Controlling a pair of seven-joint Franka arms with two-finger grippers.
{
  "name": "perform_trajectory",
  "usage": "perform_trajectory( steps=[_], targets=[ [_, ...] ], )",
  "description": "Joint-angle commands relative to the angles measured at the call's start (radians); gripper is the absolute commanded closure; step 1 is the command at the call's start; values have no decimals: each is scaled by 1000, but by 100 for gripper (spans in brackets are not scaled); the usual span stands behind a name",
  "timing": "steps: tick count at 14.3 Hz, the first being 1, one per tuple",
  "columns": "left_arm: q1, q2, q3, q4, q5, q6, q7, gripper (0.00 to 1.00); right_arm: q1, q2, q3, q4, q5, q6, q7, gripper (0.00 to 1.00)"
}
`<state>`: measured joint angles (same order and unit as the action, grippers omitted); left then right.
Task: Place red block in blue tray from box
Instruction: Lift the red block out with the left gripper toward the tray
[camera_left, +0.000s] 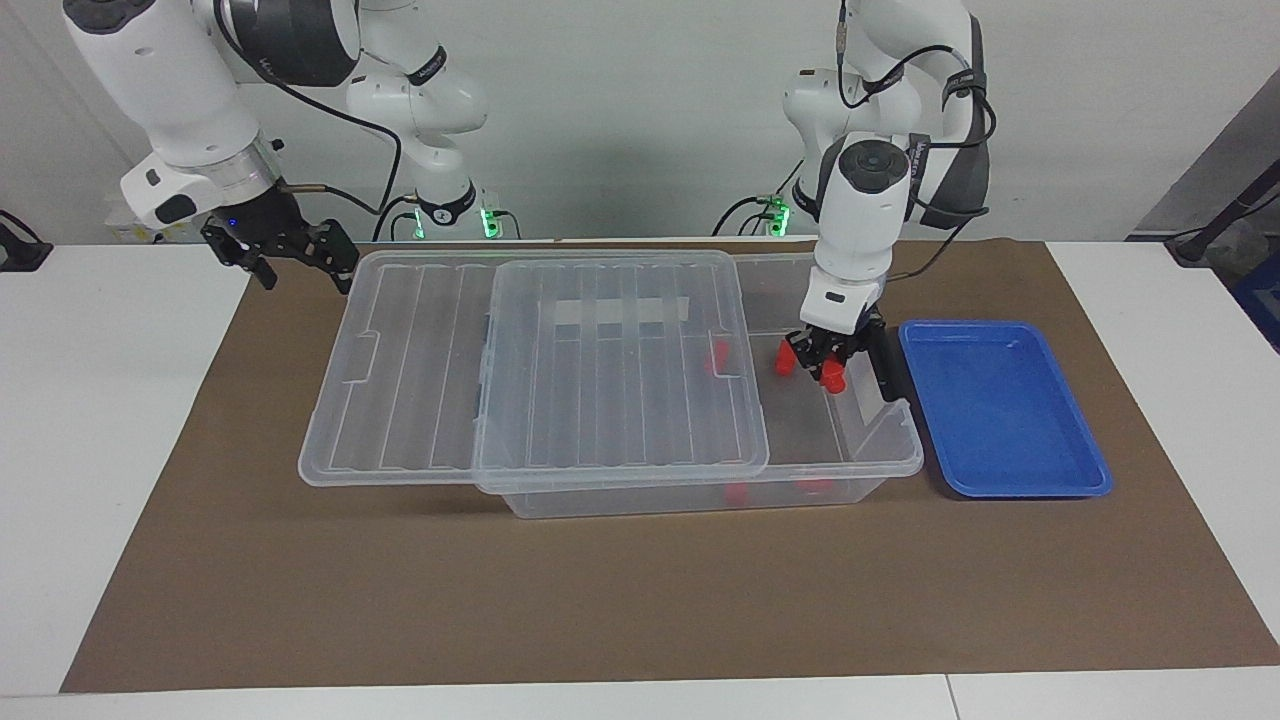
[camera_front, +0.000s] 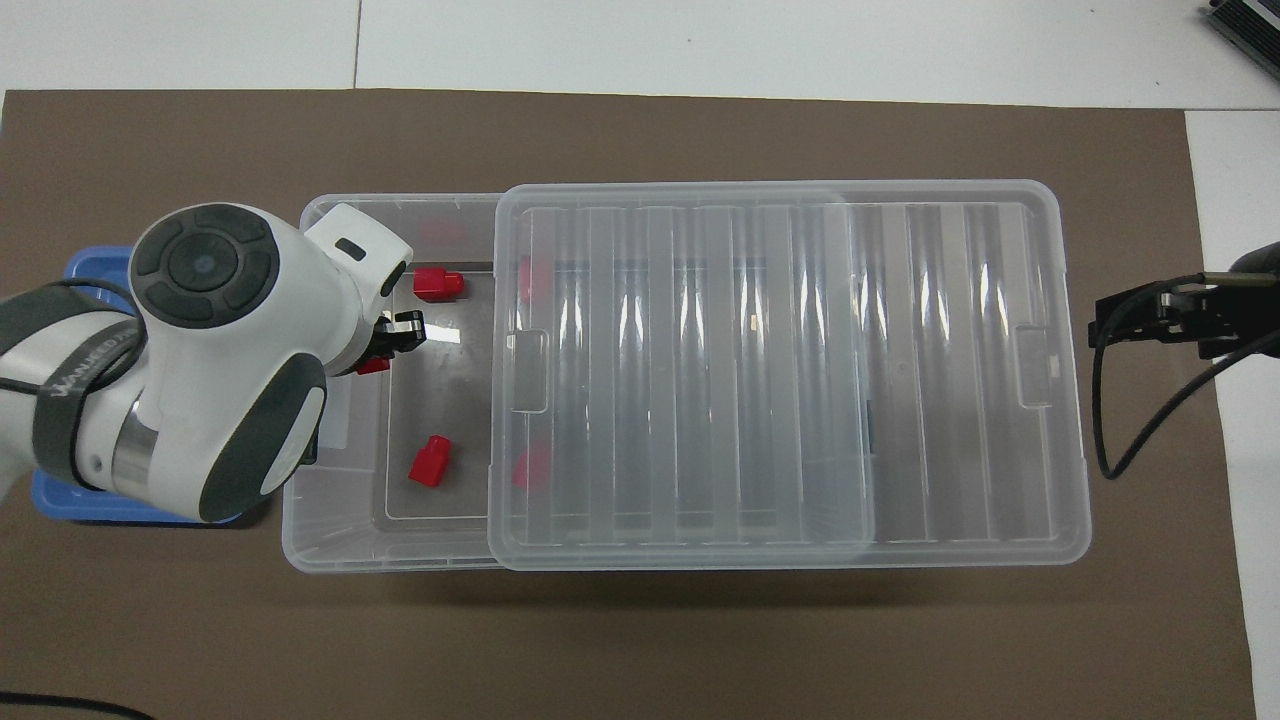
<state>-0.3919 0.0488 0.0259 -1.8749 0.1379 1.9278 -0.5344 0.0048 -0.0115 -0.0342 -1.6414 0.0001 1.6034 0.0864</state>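
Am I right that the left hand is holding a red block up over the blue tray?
Not quite. The left hand does hold the red block up, but over the open end of the box, not over the blue tray. The facing view shows it beside the tray, not yet across.

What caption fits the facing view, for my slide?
Left gripper lifts a red block above the open box, beside the blue tray.

Red block (camera_left: 831, 374) pinched up over open end of clear box (camera_left: 860, 462); empty blue tray (camera_left: 1003, 410) just beside box.
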Motion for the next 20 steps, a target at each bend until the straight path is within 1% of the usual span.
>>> perform_trajectory(
  steps=[1,2,3,4,5,6,8,9,12,14,16,17,20],
  targets=[
    [59,-49,8,17,6,-52,89,100,-19,-27,5,-44,-2,56,-34,1],
    [85,-64,8,19,5,-65,138,100,-22,-27,2,-47,-11,65,-54,3],
    [114,-75,9,19,-6,-78,198,100,-25,-25,-1,-58,-25,82,-74,9],
    [151,-87,9,19,-20,-82,245,100,-40,-27,-1,-70,-40,105,-103,18],
    [187,-98,9,19,-37,-87,292,100,-52,-27,-1,-83,-48,128,-143,29],
    [224,-101,9,19,-50,-90,339,100,-64,-27,-3,-90,-57,145,-178,52],
    [293,-106,9,14,-63,-86,442,100,-71,-27,-3,-127,-100,193,-204,94],
    [327,-104,9,13,-69,-81,491,100,-81,-25,-3,-149,-101,219,-208,100],
    [431,-104,11,13,-90,-72,650,100,-89,-12,-4,-205,-107,295,-206,100],
    [482,-104,11,7,-90,-52,726,100,-89,-7,-4,-274,-118,392,-206,100],
    [498,-104,11,-15,-90,-27,740,100,-86,7,-3,-331,-124,476,-203,100],
    [498,-104,11,-41,-92,-1,735,100,-82,18,-3,-333,-124,489,-202,100],
    [498,-96,12,-134,-92,135,718,100,-72,36,0,-334,-124,519,-179,100]
  ],
)
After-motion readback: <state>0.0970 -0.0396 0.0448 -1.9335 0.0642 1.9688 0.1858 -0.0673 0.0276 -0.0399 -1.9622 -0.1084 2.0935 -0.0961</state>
